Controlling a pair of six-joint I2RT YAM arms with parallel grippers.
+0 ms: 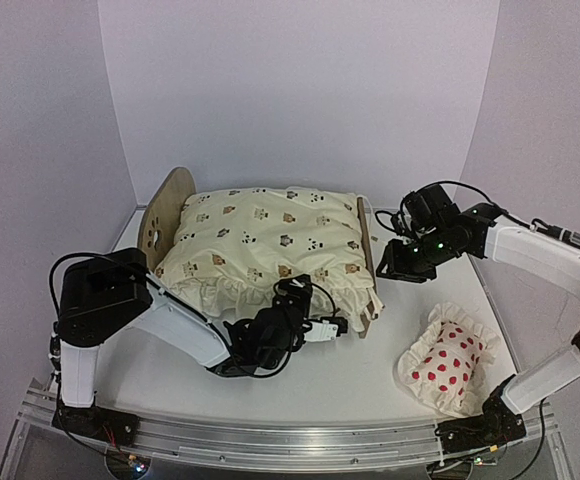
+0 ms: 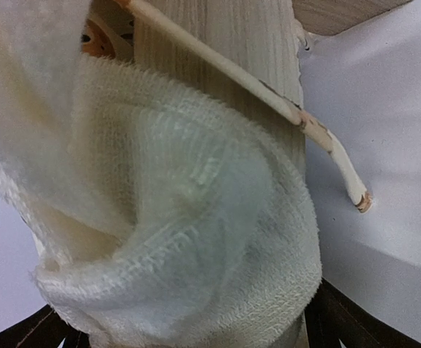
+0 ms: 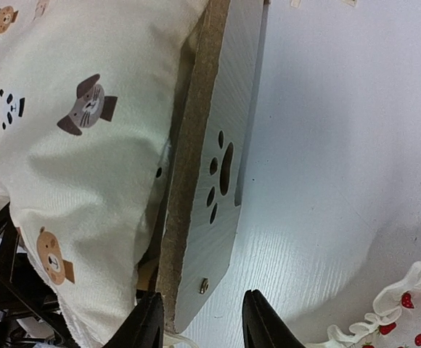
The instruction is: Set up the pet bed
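Seating cream animal-print cushion (image 1: 260, 235) squarely inside light plywood pet bed (image 1: 167, 215): left gripper (image 1: 325, 325) jaws spread at bed's near side; right gripper (image 3: 199, 322) hovers just right of bed's right end board (image 3: 210, 145), empty. Advise steadying bed, tucking cushion edge evenly.

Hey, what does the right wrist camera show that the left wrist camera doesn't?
Only the right wrist view: the paw-print cutout in the pet bed's end board, the animal prints on the cushion, and a corner of the red-dotted pillow. Only the left wrist view: a very close fold of fuzzy cream cloth filling most of the frame, with a thin, bent cream cord running diagonally above it. Both: light wood of the pet bed and the white table.
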